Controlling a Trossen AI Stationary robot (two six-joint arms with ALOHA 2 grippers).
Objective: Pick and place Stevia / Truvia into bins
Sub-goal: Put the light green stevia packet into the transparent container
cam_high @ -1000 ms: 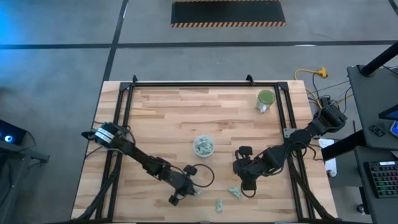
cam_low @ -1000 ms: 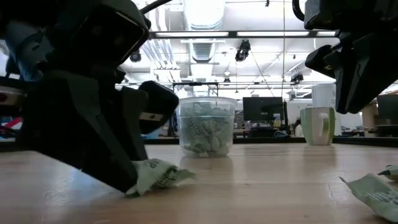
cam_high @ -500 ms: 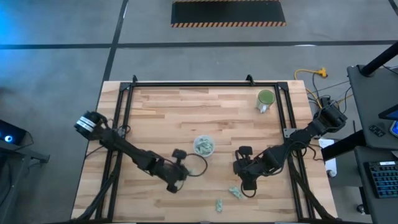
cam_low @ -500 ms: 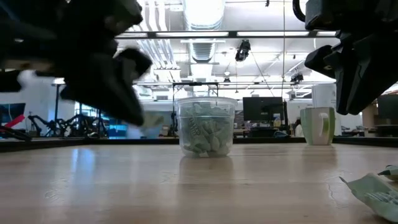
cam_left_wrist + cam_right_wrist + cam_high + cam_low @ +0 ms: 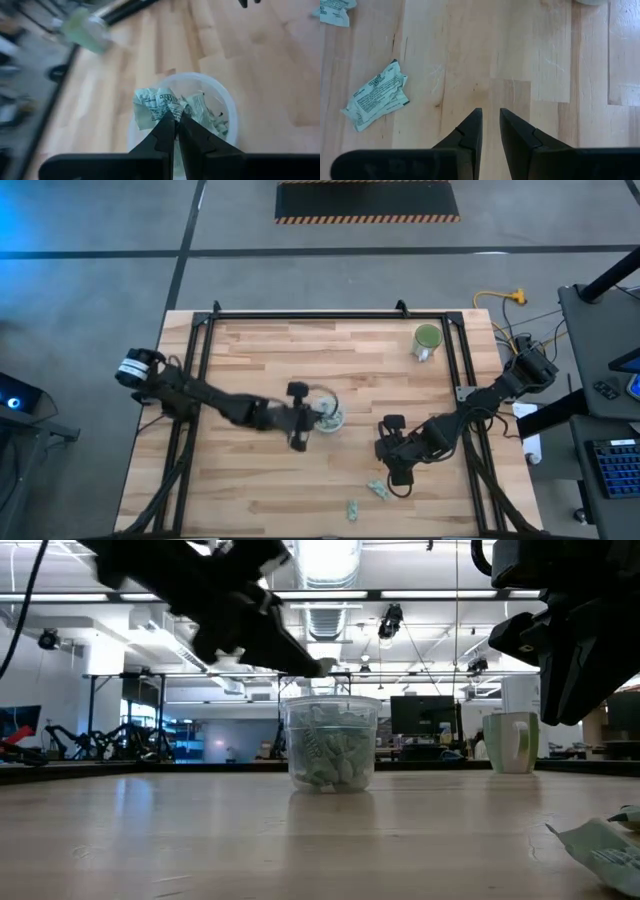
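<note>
**Left gripper over the cup, one Stevia packet pinched**

Item 1. My left gripper point(image 5: 175, 117): fingers pressed together on a crumpled pale green and white Stevia packet point(image 5: 156, 104). The packet sticks out past my fingertips. The high view puts this gripper point(image 5: 318, 416) at the middle of the wooden table point(image 5: 260, 350), right at the cup.

Item 2. Clear plastic cup point(image 5: 220, 105): directly beneath and just beyond my left fingertips, upright, its round rim open. More green and white packets point(image 5: 202, 112) lie heaped inside it. In the low view the cup point(image 5: 331, 743) stands on the table with the packets filling most of it, and my left arm reaches in above its rim.

Item 3. My right gripper point(image 5: 490, 122): fingers a small way apart, nothing between them, bare wood under the tips. In the high view it point(image 5: 398, 471) sits toward the near edge of the table, well apart from my left gripper and the cup.

Item 4. Loose packet point(image 5: 375, 95): crumpled, flat on the wood, near my right fingers and off to one side of them, not touching. The high view shows it point(image 5: 377, 489) just beside the right gripper.

Item 5. Second loose packet point(image 5: 352, 507): a little farther from my right gripper, close to the table's near edge.

Item 6. Corner of that second packet point(image 5: 335, 12): well beyond my right fingers, cut off by the frame edge.

Item 7. Green mug point(image 5: 427, 340) with a white handle: far corner of the table, well apart from both my grippers.
</note>
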